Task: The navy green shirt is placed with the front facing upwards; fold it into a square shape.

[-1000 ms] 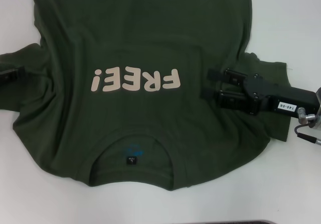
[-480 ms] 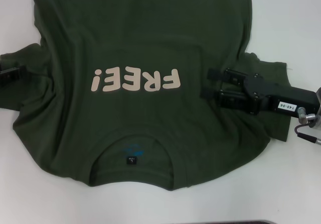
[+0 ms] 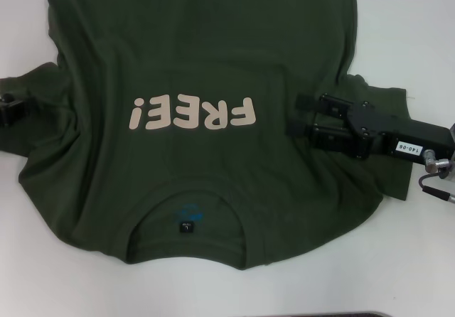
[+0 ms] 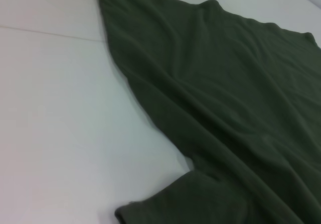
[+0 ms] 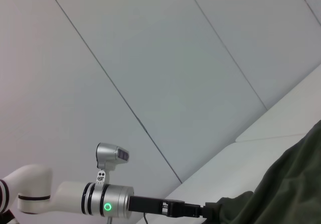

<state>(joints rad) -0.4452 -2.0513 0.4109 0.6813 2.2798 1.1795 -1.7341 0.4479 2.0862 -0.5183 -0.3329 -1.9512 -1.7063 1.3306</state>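
Spread flat, front up, across most of the white tabletop (image 3: 419, 18): the navy green shirt (image 3: 206, 182), collar toward the near edge. Reaching in over the shirt's sleeve from the tabletop's right edge: right gripper (image 3: 297, 115), jaws parted, cloth beneath, nothing between. At the left edge on the other sleeve: left gripper (image 3: 10, 108), jaw state impossible to tell.

The navy green shirt (image 3: 206, 118) covers most of the white table (image 3: 419, 25) in the head view, from top edge to near the bottom. Bare table lies open at upper right, upper left, lower left and along the bottom. The right gripper (image 3: 302, 115) blocks the middle right, over the shirt's sleeve. The left gripper (image 3: 10, 107) sits at the left edge on the other sleeve.
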